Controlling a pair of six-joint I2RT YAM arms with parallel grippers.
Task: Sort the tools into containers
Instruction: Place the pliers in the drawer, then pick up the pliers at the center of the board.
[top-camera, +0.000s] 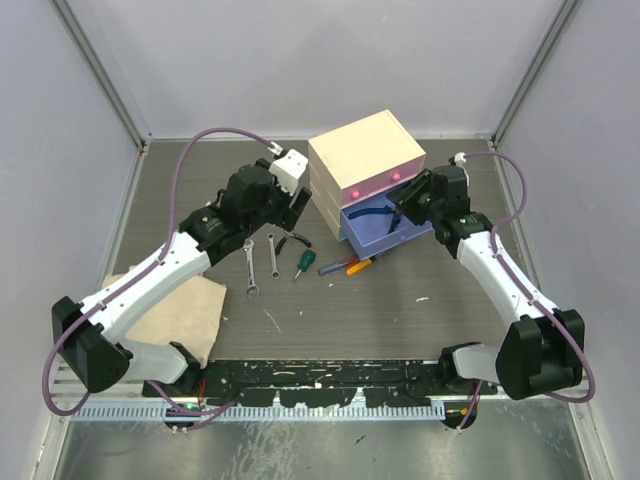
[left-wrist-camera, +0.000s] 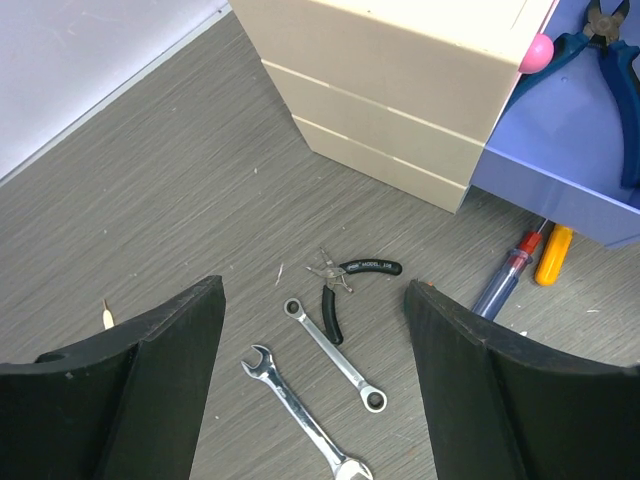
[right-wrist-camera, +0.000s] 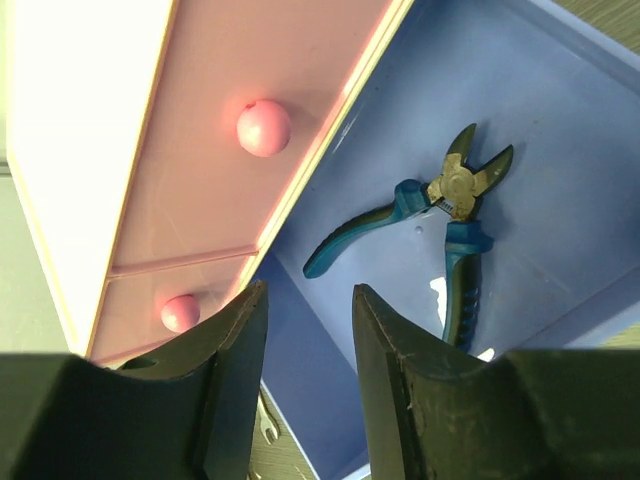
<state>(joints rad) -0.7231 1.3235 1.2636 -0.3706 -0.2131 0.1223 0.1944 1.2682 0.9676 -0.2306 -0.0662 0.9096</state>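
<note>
1. Hovering over the open blue drawer (top-camera: 388, 240), the right gripper (top-camera: 405, 198) has its fingers parted by a narrow gap, with nothing between them.
2. Blue-handled pliers (right-wrist-camera: 440, 215) lie flat on the drawer floor, jaws agape, just beyond those fingertips and clear of them.
3. Above, the pink drawers of the cream chest (top-camera: 365, 150) are shut, a round pink knob (right-wrist-camera: 264, 127) showing.
4. Over to the left gripper (top-camera: 298, 208): spread wide, empty, poised above the table by the chest's left corner.
5. Beneath it lie a short silver wrench (left-wrist-camera: 335, 355) and a longer silver wrench (left-wrist-camera: 305, 420) side by side, with small black-handled pliers (left-wrist-camera: 370, 267) just beyond them.
6. A green-handled screwdriver (top-camera: 303, 263) lies right of the wrenches.
7. A red-and-blue screwdriver (left-wrist-camera: 510, 280) and an orange-handled screwdriver (left-wrist-camera: 553, 255) lie together on the table at the open drawer's front.
</note>
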